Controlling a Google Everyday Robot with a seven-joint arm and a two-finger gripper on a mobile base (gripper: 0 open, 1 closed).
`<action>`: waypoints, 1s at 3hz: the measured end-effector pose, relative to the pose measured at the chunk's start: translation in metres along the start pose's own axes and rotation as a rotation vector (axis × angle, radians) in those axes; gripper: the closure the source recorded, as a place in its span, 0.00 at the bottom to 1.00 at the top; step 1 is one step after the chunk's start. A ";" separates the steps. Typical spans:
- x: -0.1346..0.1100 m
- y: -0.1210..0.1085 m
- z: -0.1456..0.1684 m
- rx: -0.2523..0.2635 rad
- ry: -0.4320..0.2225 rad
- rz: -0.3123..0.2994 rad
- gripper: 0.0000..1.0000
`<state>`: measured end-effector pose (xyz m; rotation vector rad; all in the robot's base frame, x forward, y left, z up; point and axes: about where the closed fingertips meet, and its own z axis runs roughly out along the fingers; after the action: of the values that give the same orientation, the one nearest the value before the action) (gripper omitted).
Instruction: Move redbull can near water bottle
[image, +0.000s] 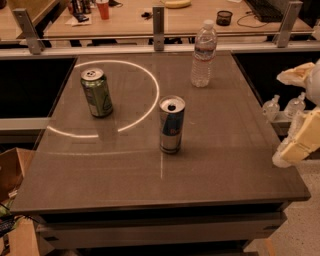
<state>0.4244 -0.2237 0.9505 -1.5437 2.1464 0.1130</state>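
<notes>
The redbull can stands upright near the middle of the grey table; it is slim, blue and silver, with an open top. The water bottle stands upright at the table's far right, clear with a white cap. It is well apart from the can. My gripper hangs off the table's right edge, to the right of the can. Its cream fingers are spread apart and hold nothing.
A green can stands at the table's far left, inside a bright ring of light. A cardboard box sits on the floor to the left. A rail with metal posts and a cluttered desk lie behind the table.
</notes>
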 end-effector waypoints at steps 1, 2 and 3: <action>0.013 -0.006 0.027 0.033 -0.206 0.002 0.00; 0.006 0.005 0.049 0.010 -0.459 -0.021 0.00; -0.010 0.023 0.045 -0.031 -0.747 -0.025 0.00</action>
<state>0.4210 -0.1919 0.9106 -1.2646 1.5314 0.6121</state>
